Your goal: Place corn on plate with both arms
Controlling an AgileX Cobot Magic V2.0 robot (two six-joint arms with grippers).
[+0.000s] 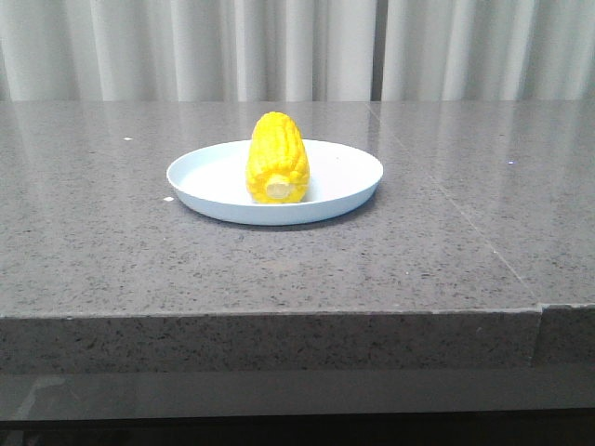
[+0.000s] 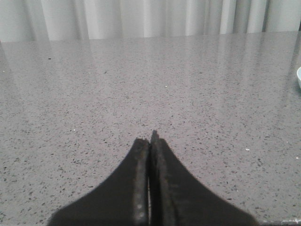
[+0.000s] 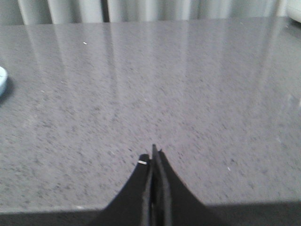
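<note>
The bright yellow corn [image 1: 277, 156] lies on the pale blue-white plate [image 1: 344, 181] in the middle of the grey stone table, its cream stub end facing the front. Neither arm shows in the front view. My left gripper [image 2: 150, 140] is shut and empty, well above bare table, with a sliver of the plate's rim [image 2: 299, 77] at the edge of its view. My right gripper [image 3: 153, 155] is shut and empty over bare table, with a bit of the plate's rim [image 3: 2, 79] at the edge of its view.
The grey speckled stone table [image 1: 102, 242] has a front edge near the camera and a seam [image 1: 446, 200] running back on the right side. Pale curtains [image 1: 186, 46] hang behind the table.
</note>
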